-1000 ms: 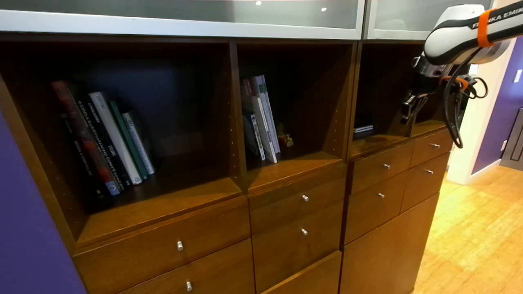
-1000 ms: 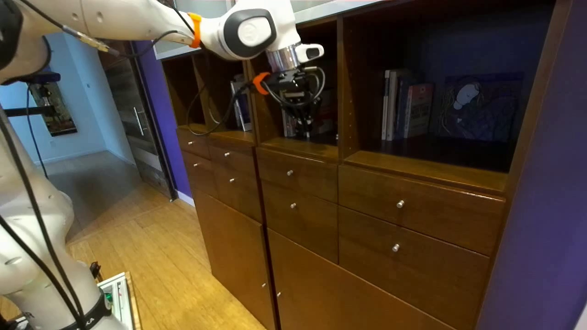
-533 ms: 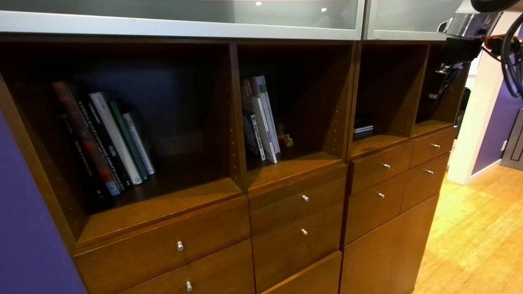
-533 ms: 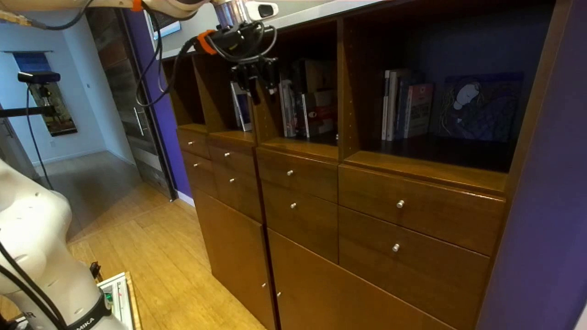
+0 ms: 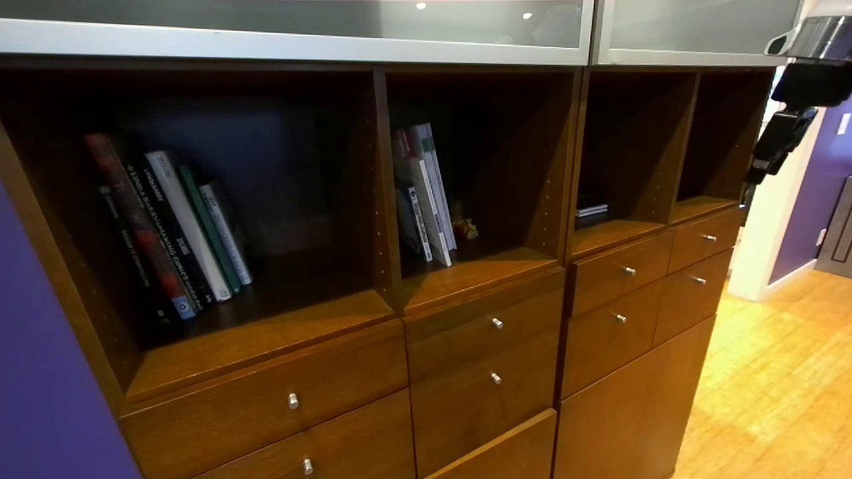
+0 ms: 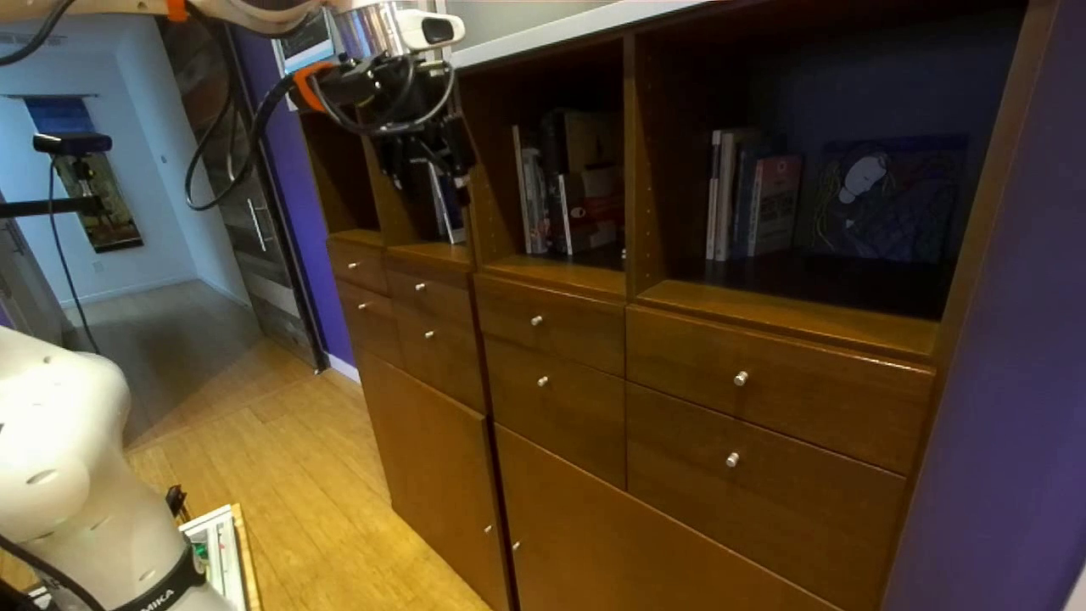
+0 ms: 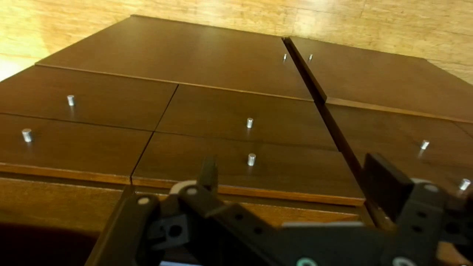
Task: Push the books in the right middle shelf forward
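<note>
The books [image 6: 533,204] of the right middle shelf [image 6: 556,270] stand upright, set back from its front edge. A red volume [image 6: 594,216] is at their right. In an exterior view the divider hides most of them, and only pale low edges of a book [image 5: 591,211] show. My gripper [image 6: 430,182] hangs out in front of the cabinet, apart from the books. Seen from the wrist, the gripper [image 7: 295,181] has its fingers spread wide above the drawer fronts, with nothing between them. A strip of the bare shelf edge [image 7: 258,212] shows below them.
A wooden divider [image 6: 629,170] separates this shelf from the wide one with more books [image 6: 751,195] and a picture [image 6: 891,195]. Further leaning books [image 5: 426,193] stand in a neighbouring compartment. Drawer knobs [image 7: 251,159] stick out below, and a metal-framed glass door [image 5: 299,46] hangs above.
The gripper has drawn back from in front of the books, out and away from the shelf, and its fingers have spread apart. The books there are now in plain sight.
</note>
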